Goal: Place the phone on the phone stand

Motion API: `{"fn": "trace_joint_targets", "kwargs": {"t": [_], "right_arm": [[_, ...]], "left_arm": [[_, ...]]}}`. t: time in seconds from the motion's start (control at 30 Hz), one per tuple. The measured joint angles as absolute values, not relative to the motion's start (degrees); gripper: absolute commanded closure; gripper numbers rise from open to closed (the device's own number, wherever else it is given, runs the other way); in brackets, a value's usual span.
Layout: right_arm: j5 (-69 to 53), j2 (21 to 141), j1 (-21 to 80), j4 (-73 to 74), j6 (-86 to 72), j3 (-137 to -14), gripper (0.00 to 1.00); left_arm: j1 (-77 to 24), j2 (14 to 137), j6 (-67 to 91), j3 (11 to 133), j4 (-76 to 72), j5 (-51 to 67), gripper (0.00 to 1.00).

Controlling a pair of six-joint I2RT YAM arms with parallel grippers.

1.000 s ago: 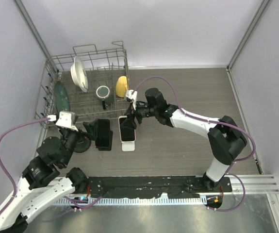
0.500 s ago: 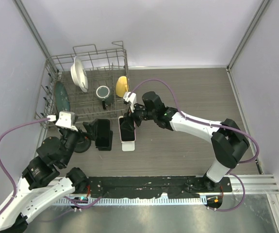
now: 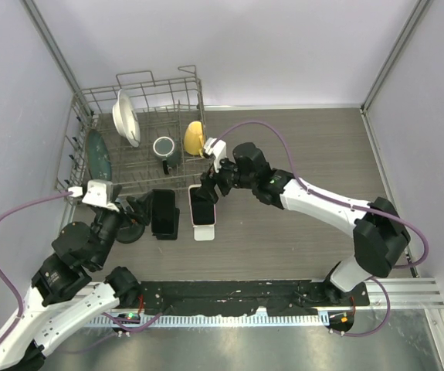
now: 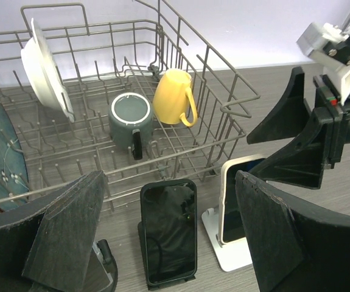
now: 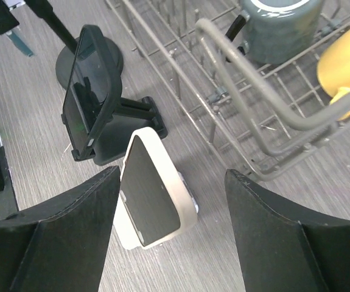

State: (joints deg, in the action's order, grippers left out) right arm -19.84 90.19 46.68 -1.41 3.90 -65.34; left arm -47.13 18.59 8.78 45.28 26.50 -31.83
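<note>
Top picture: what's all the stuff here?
table: one, grey, underneath
dish rack: one, grey wire, back left
white plate: one, white, in rack
green plate: one, dark green, rack's left
grey mug: one, grey, in rack
yellow mug: one, yellow, beside grey mug
black phone: one, black, on black stand
white phone: one, white-edged, on white stand
round base: one, black, left of black stand
left gripper: one, black, open, near round base
right gripper: one, black, open, above white phone

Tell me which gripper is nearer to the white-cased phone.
Right. The right gripper hovers open just above and behind the white-cased phone. The left gripper is farther off, on the far side of the black phone.
</note>
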Motion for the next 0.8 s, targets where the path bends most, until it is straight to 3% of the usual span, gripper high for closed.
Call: {"fn": "trace_joint_targets", "kwargs": {"t": [0.43,0.7,0.8], "right_arm": [[-6.28,76.95,46.68,3.4,1.54,-61.14,0.24],[31.46,61.71,46.81,3.6,-3.29,-53.32,0.07],[44.29,55.9,46.63,0.86,-3.57,-50.04,0.06]], "left_arm": [[-47.13,17.8,9.52,46.22,27.24,-31.46,0.08],[-47.13,17.69,11.81,49.69,29.3,-33.43,0.08],[-47.13,17.45,12.29,50.63,29.82,-33.65,0.07]]}}
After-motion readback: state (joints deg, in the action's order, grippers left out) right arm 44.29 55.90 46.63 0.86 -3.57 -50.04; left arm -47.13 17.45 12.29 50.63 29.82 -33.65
